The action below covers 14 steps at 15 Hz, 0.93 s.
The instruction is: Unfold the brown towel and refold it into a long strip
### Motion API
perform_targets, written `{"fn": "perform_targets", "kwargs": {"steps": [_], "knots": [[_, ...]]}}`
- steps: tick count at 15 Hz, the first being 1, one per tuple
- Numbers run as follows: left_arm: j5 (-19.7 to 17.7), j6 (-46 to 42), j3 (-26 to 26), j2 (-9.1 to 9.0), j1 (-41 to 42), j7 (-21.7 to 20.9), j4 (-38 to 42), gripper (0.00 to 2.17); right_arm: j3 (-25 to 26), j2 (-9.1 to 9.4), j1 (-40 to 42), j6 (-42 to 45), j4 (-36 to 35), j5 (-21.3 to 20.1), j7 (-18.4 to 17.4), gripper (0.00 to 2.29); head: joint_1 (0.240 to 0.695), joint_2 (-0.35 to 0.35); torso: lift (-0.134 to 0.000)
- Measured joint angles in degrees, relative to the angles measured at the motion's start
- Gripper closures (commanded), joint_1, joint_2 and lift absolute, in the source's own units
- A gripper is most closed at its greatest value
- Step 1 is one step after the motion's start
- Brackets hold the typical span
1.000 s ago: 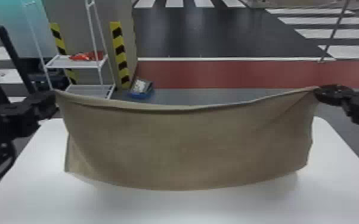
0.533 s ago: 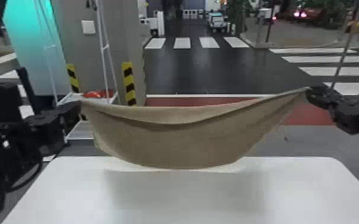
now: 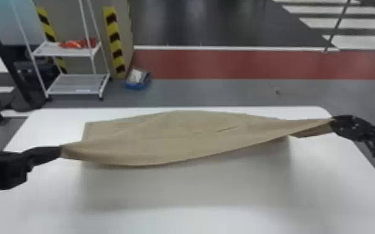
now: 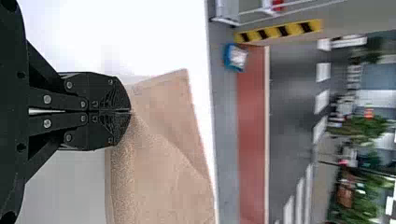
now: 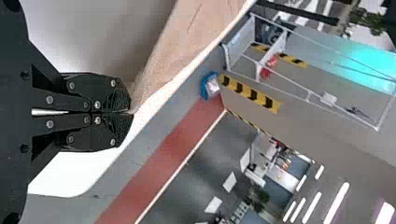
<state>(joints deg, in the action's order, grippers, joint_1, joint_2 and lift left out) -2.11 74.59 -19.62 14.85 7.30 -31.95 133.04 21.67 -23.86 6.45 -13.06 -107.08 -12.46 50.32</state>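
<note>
Before the robot, the bench [image 3: 180, 217]. Above its far part, from left to right, the towel [image 3: 165, 140], with one end in the left end effector [image 3: 60, 151] and the other in the right end effector [image 3: 332, 120]. Behind the bench, the floor [image 3: 211, 93], with the rack [image 3: 74, 84] on it, toward the left. On the rack's upper shelf, a bundle [image 3: 74, 44]. Behind the rack, a pillar [image 3: 67, 18]. Just right of the rack, near the pillar's foot, a box [image 3: 137, 85]. Farther back, beyond the floor, a walkway [image 3: 227, 65], then the road [image 3: 196, 25]. At far right, a crossing [image 3: 327, 23] and a pole [image 3: 336, 28].
</note>
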Motion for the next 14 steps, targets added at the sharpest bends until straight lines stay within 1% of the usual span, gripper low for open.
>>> {"fn": "perform_targets", "kwargs": {"steps": [2,3,5,6,7,9,11,14], "knots": [[2.92,5.96,-0.15,-0.92,2.52,-3.59,4.37,1.38,2.4,-0.81,4.58,0.86,-1.38,1.23,2.89,1.65,0.695,-0.07,-0.122],[3.82,8.48,-0.33,-1.21,3.23,-4.84,6.16,1.38,3.32,-1.13,6.82,1.15,-2.21,1.52,5.11,1.65,0.695,-0.076,-0.122],[4.79,11.91,-1.36,-1.98,3.68,-6.82,8.53,1.38,5.31,-1.47,10.37,3.41,-3.71,1.54,11.01,1.65,0.695,-0.076,-0.122],[4.91,12.5,-2.16,-2.61,3.86,-7.19,9.32,1.38,6.57,-1.51,11.72,5.34,-4.25,1.79,13.1,1.65,0.695,-0.074,-0.122],[4.91,12.69,-2.98,-3.29,4.08,-7.18,10.02,1.38,7.94,-1.52,12.82,7.46,-4.65,2.55,14.07,1.65,0.695,-0.073,-0.122],[4.85,12.73,-3.45,-4.01,4.2,-6.59,10.64,1.38,8.74,-1.23,12.55,8.92,-4.75,3.84,13.88,1.65,0.695,-0.073,-0.122],[5.73,12.87,-2.33,-4.18,2.95,-6.36,10.27,1.38,6.37,-0.64,9.37,8.07,-3.52,2.79,13.38,1.65,0.695,-0.06,-0.122],[9.58,13.86,-0.2,-4.09,-0.96,-6.37,6.85,1.38,1.85,0.0,1.52,7.95,2.87,0.28,11.86,1.65,0.695,-0.039,-0.122]]}}
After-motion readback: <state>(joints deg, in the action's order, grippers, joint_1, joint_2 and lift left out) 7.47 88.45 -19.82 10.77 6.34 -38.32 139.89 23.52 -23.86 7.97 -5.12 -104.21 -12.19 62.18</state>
